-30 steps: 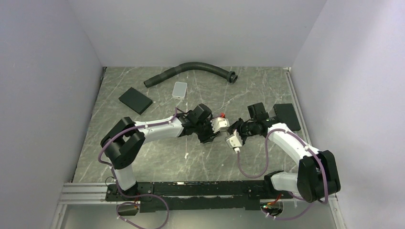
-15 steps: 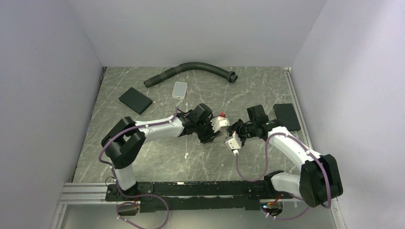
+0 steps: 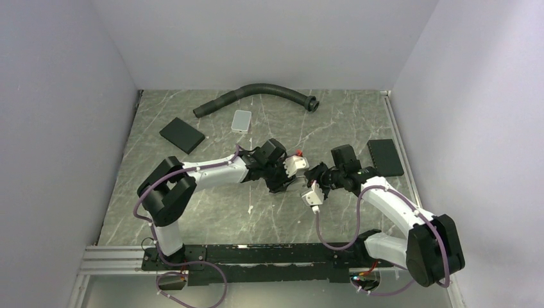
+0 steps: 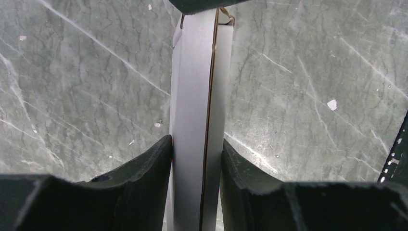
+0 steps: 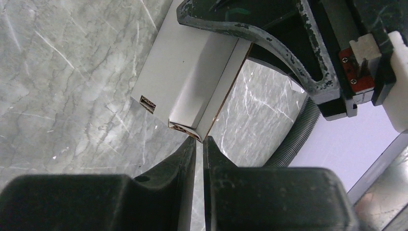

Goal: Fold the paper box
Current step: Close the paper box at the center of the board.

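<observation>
The paper box [image 4: 197, 96] is a slim white carton held on edge above the marble table, its brown cut edge running down its length. My left gripper [image 4: 196, 142] is shut on it, one finger pressed on each broad face. In the right wrist view the box [image 5: 185, 82] juts from the left gripper's fingers [image 5: 269, 38], showing its free end with a tucked flap. My right gripper [image 5: 199, 139] has its jaws almost together with only a thin slit, tips touching the box's lower end corner and nothing between them. From above, both grippers [image 3: 287, 176] [image 3: 312, 177] meet mid-table.
A black corrugated hose [image 3: 256, 92] lies along the back of the table. A light grey tile [image 3: 242, 120] and a black pad [image 3: 182, 135] lie back left. A second black pad [image 3: 385, 157] lies to the right, behind the right arm.
The right arm's elbow has shifted slightly nearer, its gripper staying at the end of the box. The left arm and the box have hardly moved.
</observation>
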Tool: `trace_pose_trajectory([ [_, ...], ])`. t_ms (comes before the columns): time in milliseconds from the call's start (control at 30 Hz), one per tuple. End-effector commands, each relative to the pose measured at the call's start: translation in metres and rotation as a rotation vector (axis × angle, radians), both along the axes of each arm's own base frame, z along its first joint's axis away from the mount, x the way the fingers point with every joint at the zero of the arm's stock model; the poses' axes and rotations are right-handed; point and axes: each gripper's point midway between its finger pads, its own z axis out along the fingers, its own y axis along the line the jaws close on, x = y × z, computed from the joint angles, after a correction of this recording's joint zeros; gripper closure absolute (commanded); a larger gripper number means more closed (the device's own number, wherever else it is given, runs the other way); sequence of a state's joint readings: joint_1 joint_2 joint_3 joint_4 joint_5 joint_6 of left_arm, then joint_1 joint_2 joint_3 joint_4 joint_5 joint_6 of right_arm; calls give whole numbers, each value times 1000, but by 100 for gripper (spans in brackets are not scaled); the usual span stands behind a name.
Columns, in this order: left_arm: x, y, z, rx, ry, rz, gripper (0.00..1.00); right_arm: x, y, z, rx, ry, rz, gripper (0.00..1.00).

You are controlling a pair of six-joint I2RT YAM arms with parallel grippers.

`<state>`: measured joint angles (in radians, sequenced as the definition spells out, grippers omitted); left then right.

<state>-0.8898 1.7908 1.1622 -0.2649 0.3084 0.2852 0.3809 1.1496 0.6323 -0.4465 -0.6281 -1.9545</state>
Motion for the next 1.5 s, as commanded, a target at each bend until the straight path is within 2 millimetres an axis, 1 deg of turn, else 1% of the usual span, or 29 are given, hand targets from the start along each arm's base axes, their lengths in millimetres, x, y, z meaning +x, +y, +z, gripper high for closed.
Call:
trace_pose_trajectory([
  [0,-4,3,-14,48,49,48,57,-42,2,-33,-38,157,56,86],
  [267,-5,4,-12,46,47,59,53,-47,0,-39,-57,139,62,83],
  [433,-3,3,-13,54,45,72,54,-48,-2,-44,-71,126,59,82],
  [500,-3,3,-14,54,46,71,55,-45,0,-41,-51,130,35,81],
  [567,-3,2,-13,52,45,69,57,-36,7,-26,12,158,-24,80],
  [633,-4,2,-12,52,41,63,58,-26,11,-8,67,183,-83,75],
  [700,-3,3,-12,53,38,59,60,-21,10,3,94,197,-108,73],
  [833,-3,4,-11,53,29,53,62,-17,3,8,124,218,-145,65],
  [1000,-5,3,-2,23,21,56,63,-13,-15,16,165,240,-198,53],
  [1133,-8,0,10,-23,18,55,63,-7,-29,30,234,286,-275,46],
  [1233,-10,-1,22,-68,18,63,63,-4,-35,44,301,349,-346,40],
  [1300,-11,2,29,-100,20,76,63,-1,-35,57,361,413,-405,37],
  [1433,-11,5,55,-199,1,114,63,-1,-28,87,469,554,-456,29],
  [1467,-10,7,67,-234,-12,125,63,0,-25,94,499,601,-474,27],
])
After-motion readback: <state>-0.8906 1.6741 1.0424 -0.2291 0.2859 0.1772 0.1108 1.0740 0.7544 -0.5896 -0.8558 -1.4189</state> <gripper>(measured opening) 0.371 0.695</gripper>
